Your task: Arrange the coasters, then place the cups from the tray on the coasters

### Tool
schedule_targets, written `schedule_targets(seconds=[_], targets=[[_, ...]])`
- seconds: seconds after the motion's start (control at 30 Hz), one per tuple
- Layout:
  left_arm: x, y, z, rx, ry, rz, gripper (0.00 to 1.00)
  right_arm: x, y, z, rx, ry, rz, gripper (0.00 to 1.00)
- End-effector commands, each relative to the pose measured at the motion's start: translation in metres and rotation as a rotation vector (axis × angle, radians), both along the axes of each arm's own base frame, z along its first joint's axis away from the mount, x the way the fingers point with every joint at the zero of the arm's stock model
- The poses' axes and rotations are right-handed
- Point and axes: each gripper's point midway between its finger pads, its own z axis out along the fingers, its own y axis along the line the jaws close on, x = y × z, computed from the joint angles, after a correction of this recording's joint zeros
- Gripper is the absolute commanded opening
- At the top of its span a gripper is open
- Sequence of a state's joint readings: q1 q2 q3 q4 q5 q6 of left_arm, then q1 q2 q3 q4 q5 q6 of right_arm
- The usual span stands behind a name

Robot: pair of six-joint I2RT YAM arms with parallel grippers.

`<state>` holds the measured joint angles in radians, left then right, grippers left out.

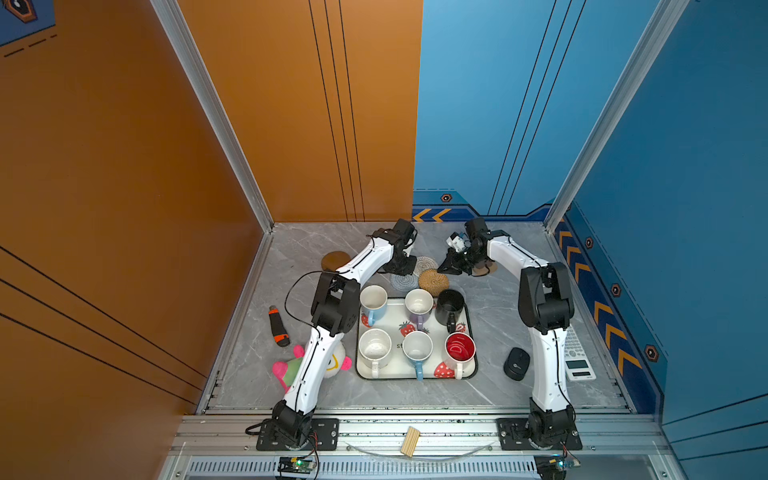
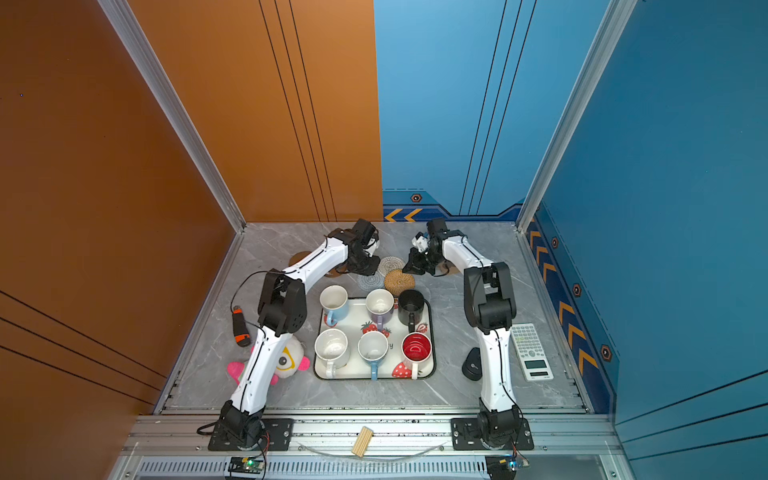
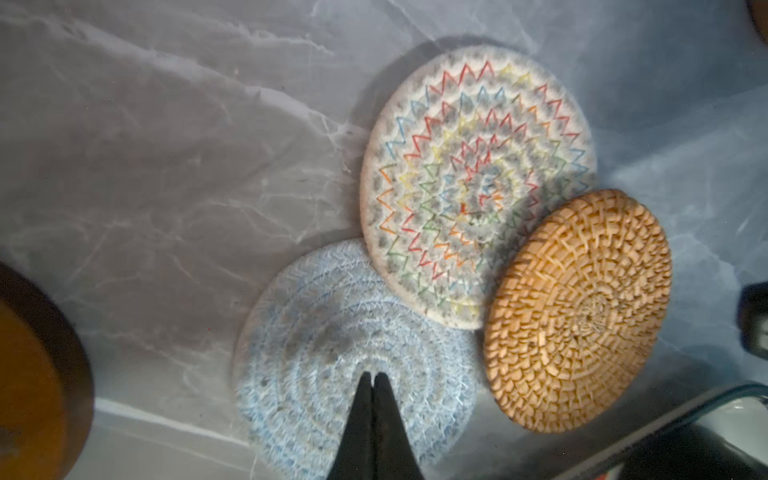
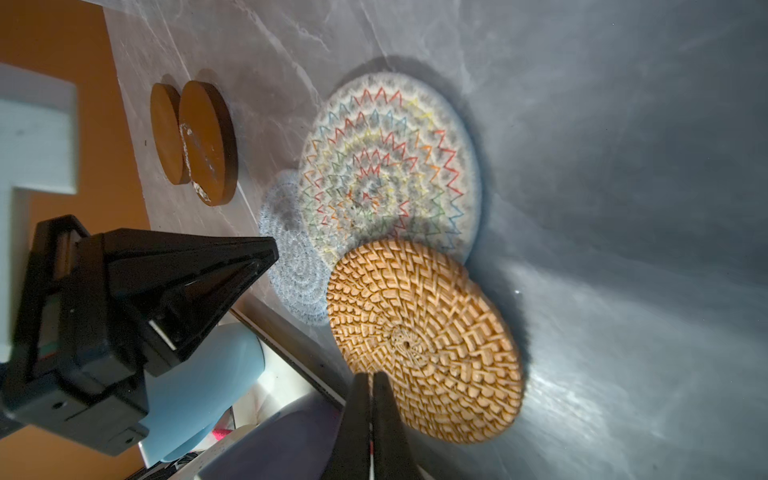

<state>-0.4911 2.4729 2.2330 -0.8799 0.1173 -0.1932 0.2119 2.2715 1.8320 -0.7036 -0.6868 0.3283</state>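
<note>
1. left claw (image 3: 372,376): tips pressed together, nothing btwn, over grey woven coaster (image 3: 324,332); contact w/ it unclear.
2. right claw (image 4: 371,376): tips together too, empty, at edge of tan rattan coaster (image 4: 424,340).
3. cream woven coaster (image 3: 478,187) w/ coloured zigzags: lapped over grey one's edge; rattan one lapped over cream's edge.
4. brown discs (image 4: 208,141): two, overlapping, apart from the woven trio; partly hidden by left arm in both top views.
5. tray (image 1: 397,368): nearer the arm bases than the coasters, six cups (image 1: 417,349) upright on it; black cup (image 1: 450,305) just beside rattan coaster.
6. left of tray: plush toy (image 1: 286,368), black-orange tool (image 1: 278,326).
7. right of tray: mouse (image 1: 516,363), calculator (image 1: 575,353) partly behind right arm.
8. front rail: wooden block (image 1: 410,441).
</note>
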Motion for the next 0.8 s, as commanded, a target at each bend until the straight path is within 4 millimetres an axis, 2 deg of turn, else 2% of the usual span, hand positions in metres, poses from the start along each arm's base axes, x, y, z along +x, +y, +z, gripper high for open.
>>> schedule_targets(seconds=[0.0, 0.23, 0.43, 0.6, 0.77], targets=[[-0.004, 0.002, -0.011, -0.016, 0.039, 0.018, 0.0, -0.009, 0.008, -0.009, 0.002, 0.041, 0.046, 0.0], [-0.007, 0.011, -0.026, -0.005, 0.063, 0.036, 0.0, -0.017, 0.006, -0.033, -0.018, 0.101, 0.056, 0.0], [0.002, 0.033, -0.04, -0.002, 0.086, 0.097, 0.0, -0.021, 0.004, -0.047, -0.032, 0.131, 0.057, 0.0], [0.007, 0.048, -0.045, 0.015, 0.087, 0.124, 0.0, -0.021, -0.002, -0.054, -0.047, 0.147, 0.046, 0.01], [0.017, 0.061, -0.042, 0.021, 0.069, 0.151, 0.0, -0.018, -0.008, -0.053, -0.05, 0.146, 0.032, 0.01]])
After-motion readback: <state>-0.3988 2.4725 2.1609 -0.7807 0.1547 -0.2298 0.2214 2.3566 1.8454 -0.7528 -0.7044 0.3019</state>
